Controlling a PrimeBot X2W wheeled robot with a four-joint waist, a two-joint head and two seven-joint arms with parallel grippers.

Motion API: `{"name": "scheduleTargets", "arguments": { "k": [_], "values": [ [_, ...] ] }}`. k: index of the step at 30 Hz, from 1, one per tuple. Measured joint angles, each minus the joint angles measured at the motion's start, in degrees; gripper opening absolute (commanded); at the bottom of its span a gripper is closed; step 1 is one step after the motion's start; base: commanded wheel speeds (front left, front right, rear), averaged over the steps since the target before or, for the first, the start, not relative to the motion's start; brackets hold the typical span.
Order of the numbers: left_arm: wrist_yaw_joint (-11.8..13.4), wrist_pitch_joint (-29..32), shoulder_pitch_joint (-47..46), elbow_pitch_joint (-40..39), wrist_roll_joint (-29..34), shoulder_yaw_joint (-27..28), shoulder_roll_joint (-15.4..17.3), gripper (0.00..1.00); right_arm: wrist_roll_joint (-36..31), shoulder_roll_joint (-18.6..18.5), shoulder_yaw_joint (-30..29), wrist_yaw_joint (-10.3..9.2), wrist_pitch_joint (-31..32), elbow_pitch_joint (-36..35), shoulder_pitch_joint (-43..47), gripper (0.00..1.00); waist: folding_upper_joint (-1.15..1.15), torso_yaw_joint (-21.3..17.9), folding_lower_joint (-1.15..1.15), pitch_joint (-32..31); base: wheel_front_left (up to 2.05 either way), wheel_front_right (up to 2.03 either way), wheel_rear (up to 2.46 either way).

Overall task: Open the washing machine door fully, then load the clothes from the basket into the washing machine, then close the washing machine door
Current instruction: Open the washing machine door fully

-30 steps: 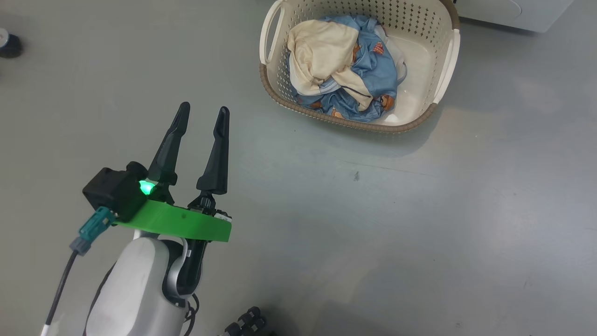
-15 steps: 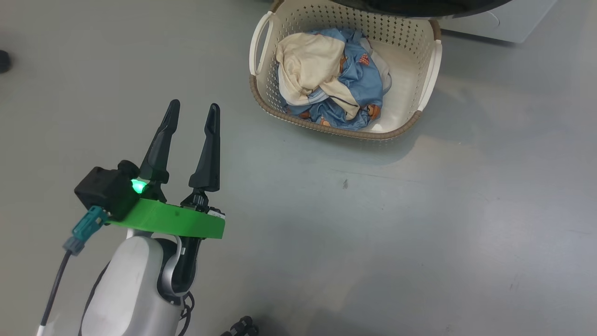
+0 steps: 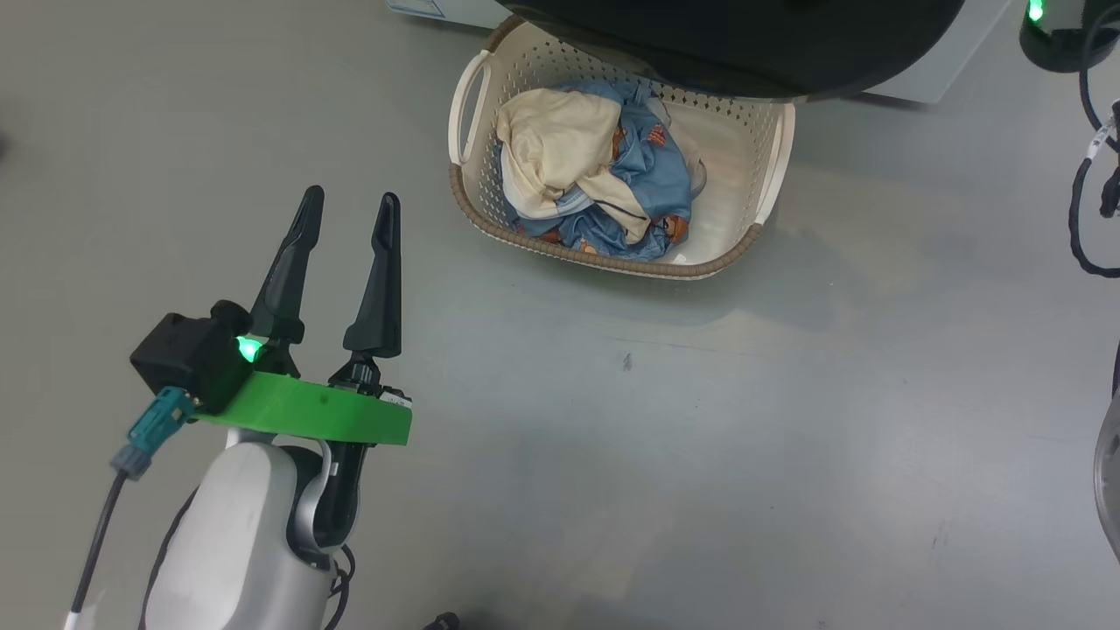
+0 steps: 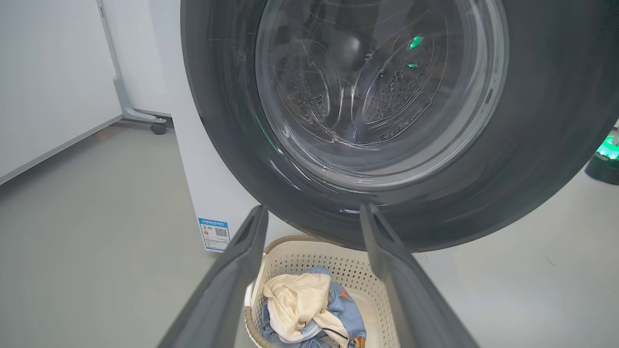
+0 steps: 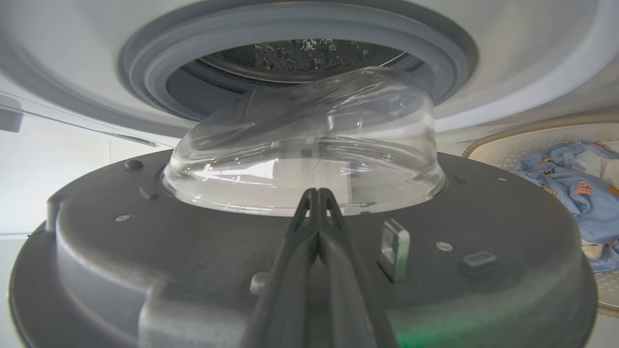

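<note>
The right gripper (image 5: 316,193) has its two long dark fingers pressed shut, with nothing between them. Its tips are at the inner side of the big round washing machine door (image 5: 145,251), on the grey plastic ring just beside the bulging clear glass bowl. I cannot tell if they touch it. The door stands partly swung out from the big white washing machine (image 4: 203,164). Its wide black rim hangs over the far edge of the small cream plastic basket (image 3: 604,261), which sits on the grey floor (image 3: 700,437).

The door looks stiff and heavy. The glass looks slippery, so the grey ring or the rim edge seems the better place to push.

The left gripper (image 3: 352,194) is wide open and empty, near and to the left of the basket, apart from it. The clothes (image 3: 560,149), one cream and one blue with little bears, lie bunched in the basket. They look soft, light and floppy. The high cream fold looks easiest to pinch.
</note>
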Motion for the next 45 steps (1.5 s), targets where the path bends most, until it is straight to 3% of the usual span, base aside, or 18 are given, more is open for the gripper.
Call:
{"name": "scheduleTargets", "arguments": {
  "k": [34, 45],
  "values": [
    [0.0, 0.0, 0.9, 1.1, 1.3, 1.0, 0.0, 1.0, 3.3, 3.5, 5.3, 0.75, 11.2, -5.3, 10.1, 0.0, 0.0, -2.7, 0.0, -4.1, 0.0, 0.0, 0.0],
    [0.0, 0.0, 1.2, 1.1, 1.8, 1.9, 0.0, 1.0, 3.3, 3.4, 3.5, 0.68, 9.1, -7.8, 11.3, 0.0, 0.0, -3.5, 0.0, -4.6, 0.0, 0.0, 0.0]
  ]
}}
